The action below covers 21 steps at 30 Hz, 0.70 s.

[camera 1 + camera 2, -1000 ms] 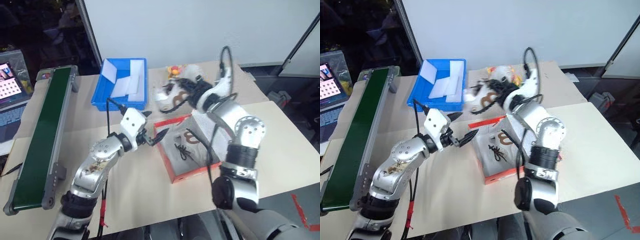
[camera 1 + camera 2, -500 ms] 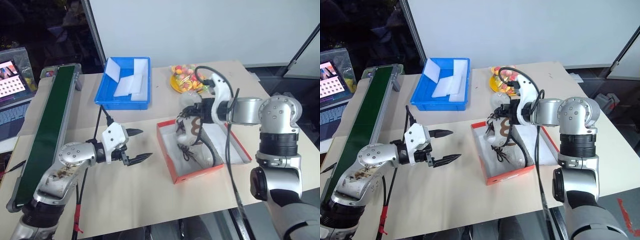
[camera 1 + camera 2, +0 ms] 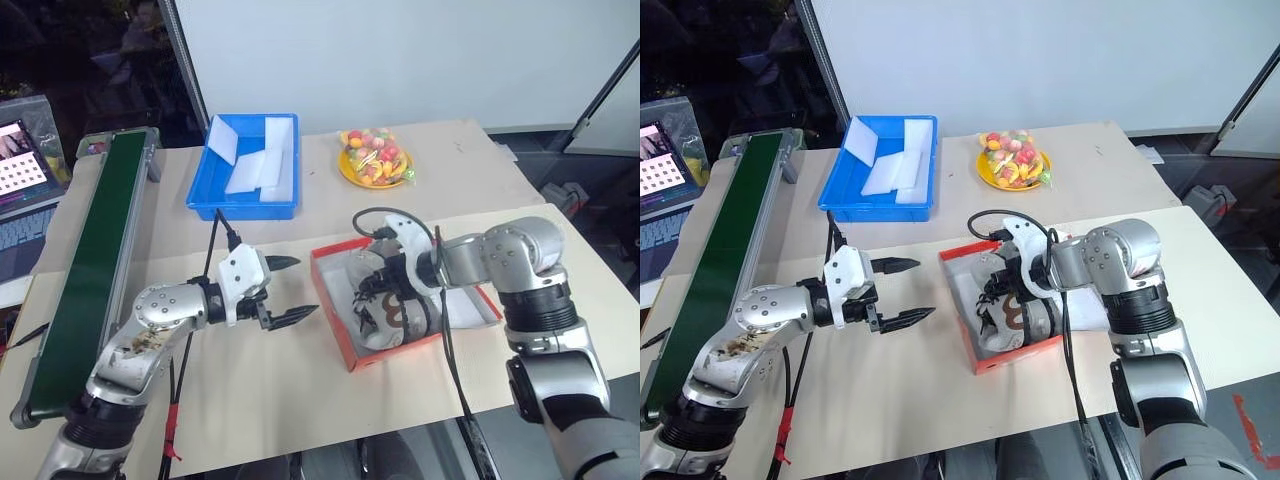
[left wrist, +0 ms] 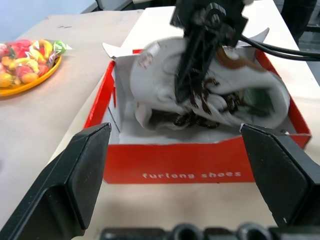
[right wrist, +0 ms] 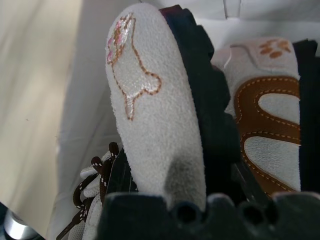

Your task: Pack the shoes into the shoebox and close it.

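The red shoebox (image 3: pixel 345 330) stands open at the table's middle, its white-lined lid (image 3: pixel 470 305) folded out to the right. My right gripper (image 3: pixel 388 285) reaches down into it, shut on a whitish-grey shoe (image 4: pixel 155 80) with brown markings. In the right wrist view the shoe's side (image 5: pixel 270 135) sits pinched between the black fingers (image 5: pixel 210 110). A second shoe (image 4: pixel 260 95) with dark laces lies in the box beside it. My left gripper (image 3: pixel 302 288) hovers open just left of the box, nothing between its fingers (image 4: pixel 75 175).
A blue tray (image 3: pixel 205 195) with white slabs sits at the back left. An orange plate of sweets (image 3: pixel 372 160) is at the back middle. A green conveyor belt (image 3: pixel 90 260) runs along the left side, with a laptop (image 3: pixel 20 170) beyond it.
My right gripper has come down from above the table's back and lowered its shoe into the box. The left gripper has stayed open beside the box. The camera view has barely changed.
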Each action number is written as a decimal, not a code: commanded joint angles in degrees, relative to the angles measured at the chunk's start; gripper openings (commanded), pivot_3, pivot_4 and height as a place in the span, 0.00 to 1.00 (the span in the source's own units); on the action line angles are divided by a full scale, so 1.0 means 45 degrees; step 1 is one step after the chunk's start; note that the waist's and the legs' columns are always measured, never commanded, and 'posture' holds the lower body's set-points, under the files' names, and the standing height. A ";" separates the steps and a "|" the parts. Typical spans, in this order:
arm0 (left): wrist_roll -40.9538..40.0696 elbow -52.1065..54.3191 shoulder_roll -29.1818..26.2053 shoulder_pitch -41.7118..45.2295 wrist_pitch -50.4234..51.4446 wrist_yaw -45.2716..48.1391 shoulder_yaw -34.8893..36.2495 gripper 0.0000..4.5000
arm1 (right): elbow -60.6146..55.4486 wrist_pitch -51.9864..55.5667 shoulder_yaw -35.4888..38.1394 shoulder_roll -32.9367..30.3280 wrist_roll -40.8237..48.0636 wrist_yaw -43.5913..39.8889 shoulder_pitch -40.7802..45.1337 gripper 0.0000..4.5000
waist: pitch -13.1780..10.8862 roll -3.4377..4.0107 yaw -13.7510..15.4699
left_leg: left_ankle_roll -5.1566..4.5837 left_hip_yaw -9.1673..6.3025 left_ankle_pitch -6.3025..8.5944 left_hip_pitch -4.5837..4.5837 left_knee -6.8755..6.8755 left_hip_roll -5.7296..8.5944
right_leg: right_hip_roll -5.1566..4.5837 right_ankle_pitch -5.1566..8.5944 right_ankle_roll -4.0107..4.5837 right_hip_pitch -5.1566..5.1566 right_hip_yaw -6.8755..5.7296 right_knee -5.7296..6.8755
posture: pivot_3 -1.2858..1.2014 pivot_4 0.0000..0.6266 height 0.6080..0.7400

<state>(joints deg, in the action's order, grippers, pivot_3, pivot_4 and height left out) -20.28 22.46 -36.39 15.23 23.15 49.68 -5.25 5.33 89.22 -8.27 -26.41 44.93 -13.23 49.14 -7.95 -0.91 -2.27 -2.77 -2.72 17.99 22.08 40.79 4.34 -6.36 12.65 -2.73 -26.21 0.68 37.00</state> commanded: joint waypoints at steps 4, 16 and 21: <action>0.0053 0.0506 0.0062 -0.0010 -0.0015 -0.0268 0.0042 0.99 | 0.2751 -0.1962 -0.0736 0.0997 -0.1903 -0.1021 0.0212 0.18 | 0.0009 -0.0014 -0.0025 | 0.0001 -0.0001 -0.0001 -0.0006 0.0001 0.0002 | 0.0002 0.0000 -0.0001 0.0004 -0.0001 0.0003 | 0.52 0.24 0.88; 0.0018 0.0485 0.0120 0.0121 0.0028 -0.0268 -0.0053 1.00 | 0.4682 -0.2863 0.0253 0.2411 -0.3648 -0.1604 0.0914 0.71 | 0.0046 -0.0077 -0.0036 | -0.0090 -0.0017 0.0061 -0.0431 -0.0046 -0.0031 | 0.0047 -0.0029 0.0045 0.0402 0.0011 -0.0076 | 0.52 0.24 0.88; 0.0019 0.0448 0.0218 0.0194 0.0014 -0.0269 -0.0170 1.00 | 0.3525 -0.2496 0.0916 0.2418 -0.3869 -0.1237 0.1552 0.92 | 0.0019 -0.0031 -0.0007 | -0.0002 -0.0015 0.0010 -0.0382 -0.0046 -0.0028 | 0.0043 -0.0037 0.0055 0.0327 0.0018 -0.0045 | 0.52 0.24 0.88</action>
<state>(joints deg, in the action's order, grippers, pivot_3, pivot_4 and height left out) -20.23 22.89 -35.61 15.18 23.88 48.34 -5.89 24.97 76.75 -7.86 -15.18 27.96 -20.33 53.86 -7.86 -1.04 -2.30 -2.73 -2.78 18.01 20.53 40.58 4.21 -6.17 12.48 -2.48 -24.92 0.77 36.83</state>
